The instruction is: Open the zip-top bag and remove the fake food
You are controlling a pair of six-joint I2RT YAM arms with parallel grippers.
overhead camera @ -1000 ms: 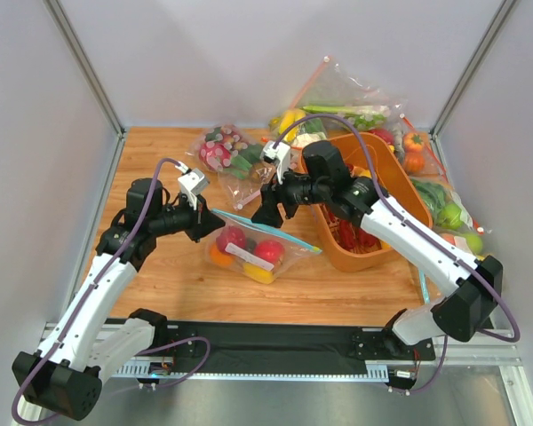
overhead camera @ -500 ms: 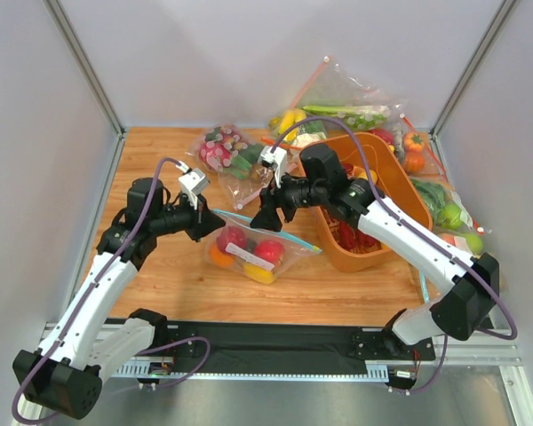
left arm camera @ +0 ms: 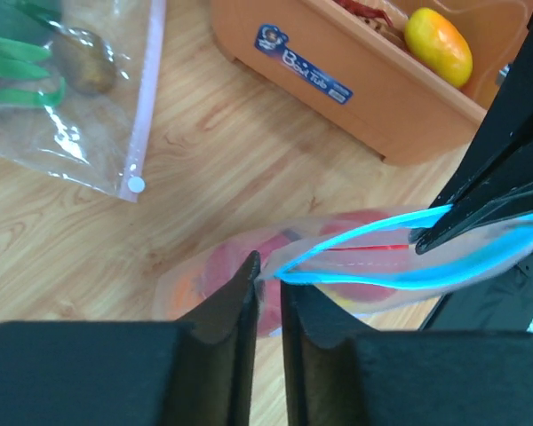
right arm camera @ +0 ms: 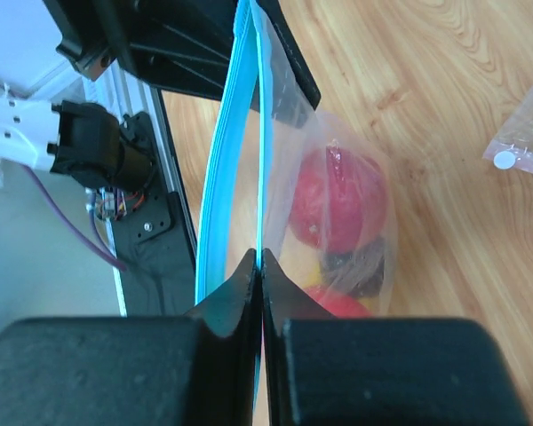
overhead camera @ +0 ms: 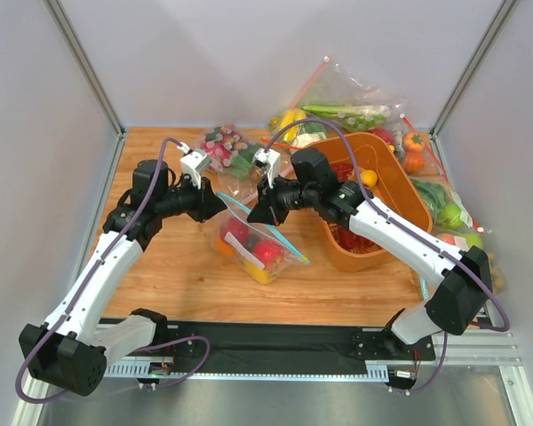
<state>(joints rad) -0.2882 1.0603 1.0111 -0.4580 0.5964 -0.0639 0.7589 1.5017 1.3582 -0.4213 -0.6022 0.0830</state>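
1. The zip-top bag (overhead camera: pixel 280 262) is sitting near the middle of the wooden table (overhead camera: pixel 178 275), propped mouth-up. The orange tub (left arm camera: pixel 373 106) is at its three o'clock, and the fake food (overhead camera: pixel 268 252) is bunching in its belly.
2. The right gripper (right arm camera: pixel 259 259), at the bag's twelve o'clock, is pinching one lip of the teal zip strip (right arm camera: pixel 224 151), its fingers pressed tight together on it.
3. The left gripper (left arm camera: pixel 268 273), at ten o'clock, is standing a slit apart with the strip's end corner between its fingers. Whether it is actually biting cannot be told.
4. The mouth is gaping partway, its two lips bowing apart.
5. The film is looking thin, limp and slick, so it is probably prone to slipping from a loose pinch. The stiffer strip is offering the surest hold, each lip taken separately.
6. The fruits are seeming light, hard and glossy, and likely to roll once freed.
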